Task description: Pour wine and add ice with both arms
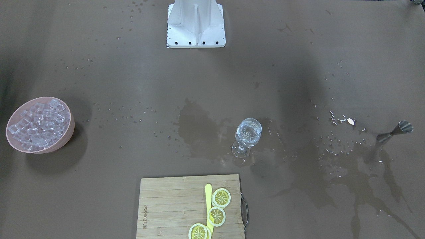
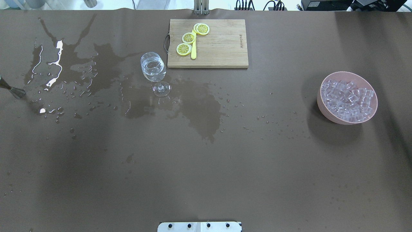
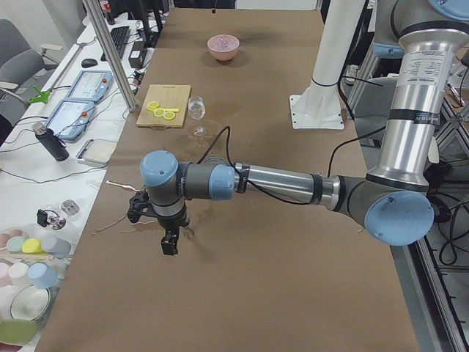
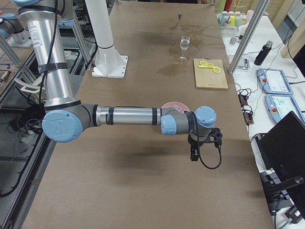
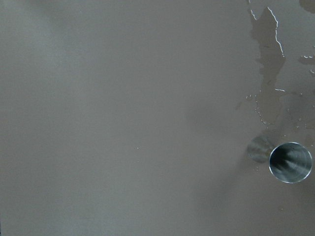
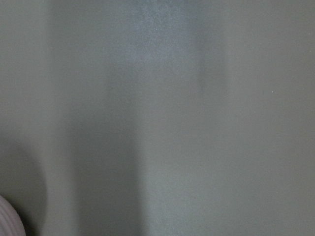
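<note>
A wine glass (image 1: 248, 132) stands upright mid-table and holds clear wine (image 2: 154, 68). The ice (image 1: 39, 123) fills a pink bowl (image 2: 322, 103) on the robot's right side. A steel jigger (image 1: 395, 131) stands on the left side; it also shows in the left wrist view (image 5: 290, 162). My left gripper (image 3: 170, 242) hangs above the table near the jigger. My right gripper (image 4: 194, 153) hangs beside the bowl. Both show only in the side views, so I cannot tell whether they are open or shut. Neither touches anything I can see.
A wooden cutting board (image 1: 166, 212) with three lemon slices (image 1: 221, 198) and a yellow stick lies just past the glass. Dark wet stains (image 2: 199, 106) and droplets spread around the glass and jigger. The white bracket base (image 1: 196, 25) stands at the robot's edge.
</note>
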### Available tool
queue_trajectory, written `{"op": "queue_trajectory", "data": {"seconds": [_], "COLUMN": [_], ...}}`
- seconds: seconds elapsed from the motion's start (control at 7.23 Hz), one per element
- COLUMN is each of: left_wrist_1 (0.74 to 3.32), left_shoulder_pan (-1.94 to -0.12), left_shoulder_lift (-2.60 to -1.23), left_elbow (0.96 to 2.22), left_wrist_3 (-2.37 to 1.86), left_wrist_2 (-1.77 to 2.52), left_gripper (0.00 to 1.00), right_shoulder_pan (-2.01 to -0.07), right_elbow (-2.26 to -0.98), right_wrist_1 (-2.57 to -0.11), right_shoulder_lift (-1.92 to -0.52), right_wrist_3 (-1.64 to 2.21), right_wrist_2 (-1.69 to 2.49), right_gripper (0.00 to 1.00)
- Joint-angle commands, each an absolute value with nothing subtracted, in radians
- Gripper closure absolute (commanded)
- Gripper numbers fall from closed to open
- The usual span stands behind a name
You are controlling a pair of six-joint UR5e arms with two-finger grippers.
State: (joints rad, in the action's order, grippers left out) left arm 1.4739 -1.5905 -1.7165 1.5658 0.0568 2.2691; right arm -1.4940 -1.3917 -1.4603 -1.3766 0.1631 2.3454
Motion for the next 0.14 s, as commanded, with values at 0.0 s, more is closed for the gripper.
{"op": "queue_trajectory", "data": {"seconds": [0.0], "left_wrist_1": [1.474], "left_shoulder_pan": [-1.591], "left_shoulder_lift": [-1.717], "left_elbow": [1.565], "left_wrist_3": [0.057], "left_wrist_2": [2.275], "left_gripper": [0.03], "right_shoulder_pan": [-1.494], "right_elbow": [-1.393], "right_wrist_1": [-1.460], "right_shoulder_lift": [-1.378], "right_wrist_3": [0.163], "right_wrist_2": [2.345], "right_gripper": [0.00]}}
